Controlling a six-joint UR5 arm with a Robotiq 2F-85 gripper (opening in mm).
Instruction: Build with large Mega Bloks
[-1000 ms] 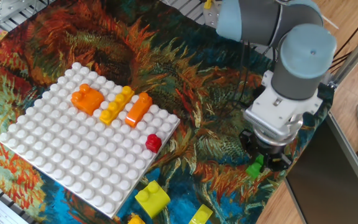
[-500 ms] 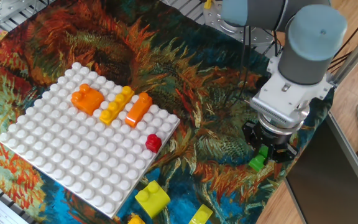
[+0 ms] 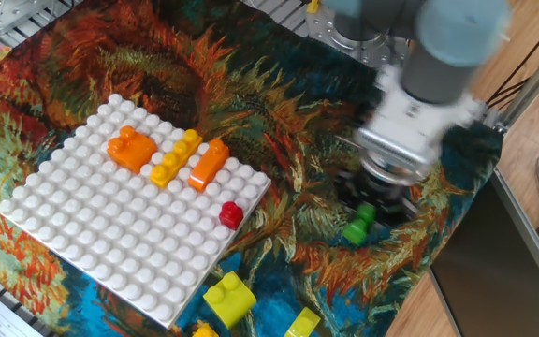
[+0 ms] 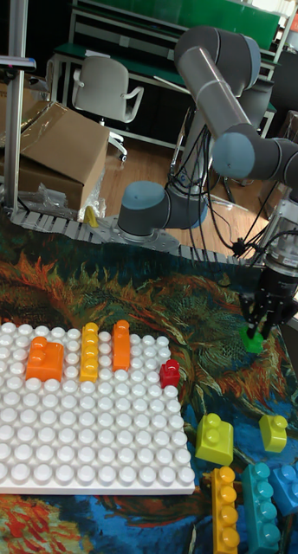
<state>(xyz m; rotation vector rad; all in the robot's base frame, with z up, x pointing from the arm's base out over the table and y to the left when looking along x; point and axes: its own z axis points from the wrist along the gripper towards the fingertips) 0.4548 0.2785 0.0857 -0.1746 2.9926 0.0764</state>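
Note:
My gripper (image 3: 364,215) (image 4: 261,330) hangs above the patterned cloth to the right of the white baseplate (image 3: 110,234) (image 4: 97,433), shut on a small green brick (image 3: 356,227) (image 4: 251,338) that is lifted off the cloth. The arm is motion-blurred in the fixed view. Pressed onto the baseplate's far part are an orange block (image 3: 131,148) (image 4: 45,359), a yellow bar (image 3: 176,157) (image 4: 89,351), an orange bar (image 3: 209,164) (image 4: 121,344) and a red one-stud cube (image 3: 230,214) (image 4: 170,373).
Loose bricks lie on the cloth near the baseplate's front right corner: a yellow-green block (image 3: 228,298) (image 4: 215,437), a smaller yellow-green one (image 4: 272,431), a yellow bar (image 4: 223,511) and teal bricks (image 4: 262,512). A dark panel and wooden floor lie along the right.
The gripper has swung left toward the baseplate, carrying the green brick with it. The bricks on the baseplate have not moved.

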